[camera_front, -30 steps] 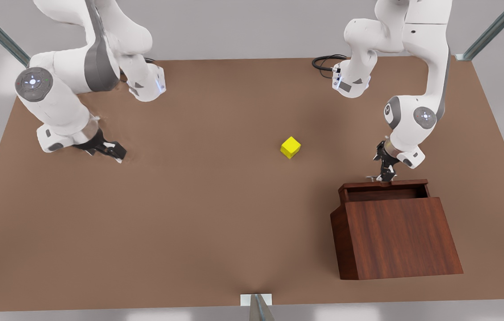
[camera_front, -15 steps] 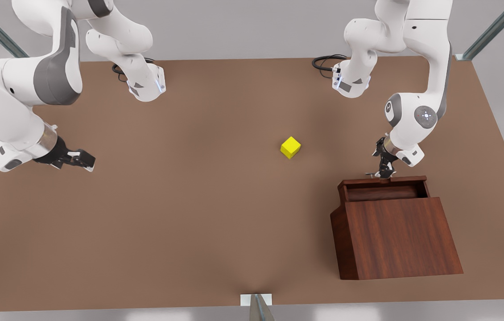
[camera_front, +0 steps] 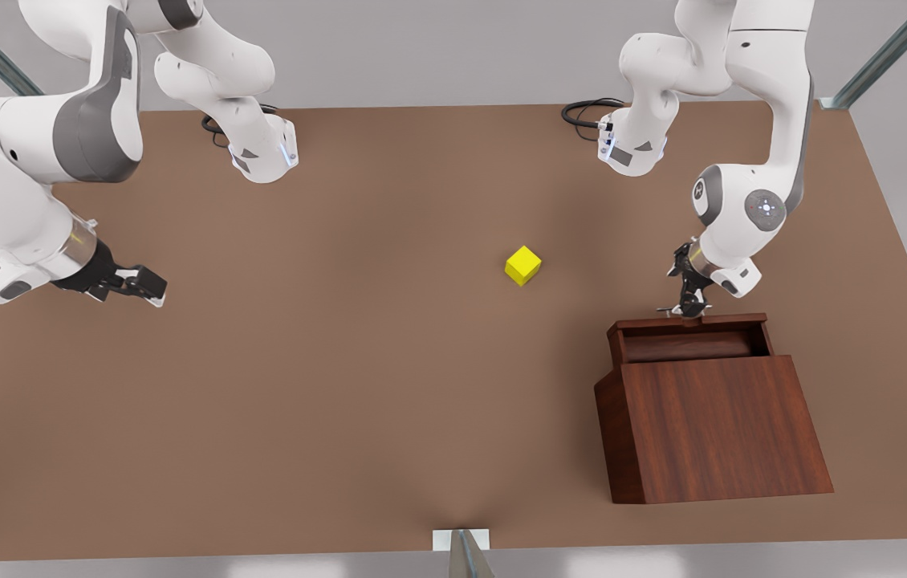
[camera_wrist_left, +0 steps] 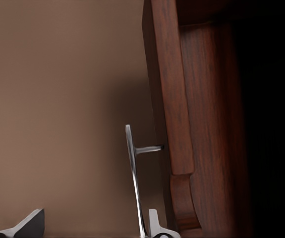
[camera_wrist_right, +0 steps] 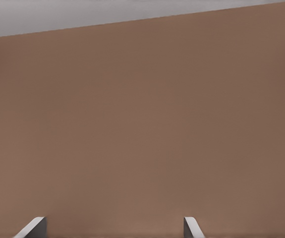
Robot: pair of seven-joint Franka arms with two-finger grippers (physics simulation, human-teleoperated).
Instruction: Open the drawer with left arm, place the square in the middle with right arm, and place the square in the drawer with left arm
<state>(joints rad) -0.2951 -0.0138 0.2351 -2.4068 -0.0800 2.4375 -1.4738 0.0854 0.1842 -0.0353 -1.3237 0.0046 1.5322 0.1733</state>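
- Your left hand [camera_front: 690,308] sits at the far edge of the drawer [camera_front: 693,337], on the front view's right side of the worktop [camera_front: 357,385].
- In the left wrist view, the left hand's fingers [camera_wrist_left: 157,228] stand apart, with the thin silver bar handle [camera_wrist_left: 134,178] running between them; one fingertip lies close beside the bar, the other well off it. You cannot tell from either view whether a finger touches the bar.
- The drawer is pulled partway out of the dark wood-grain cabinet [camera_front: 714,429]; its dark interior shows in the front view behind the cabinet's top panel.
- The square [camera_front: 523,265] rests on the bare worktop near the middle, apart from both hands and from the cabinet. It lies on the front view's left of the drawer.
- Your right hand [camera_front: 150,287] hangs just over the worktop at the front view's far left, well apart from the square.
- The right wrist view shows the right hand's fingers [camera_wrist_right: 192,229] spread wide, with bare brown worktop between them and nothing held.
- A black cable [camera_front: 586,112] loops on the worktop beside the left arm's base at the far edge.
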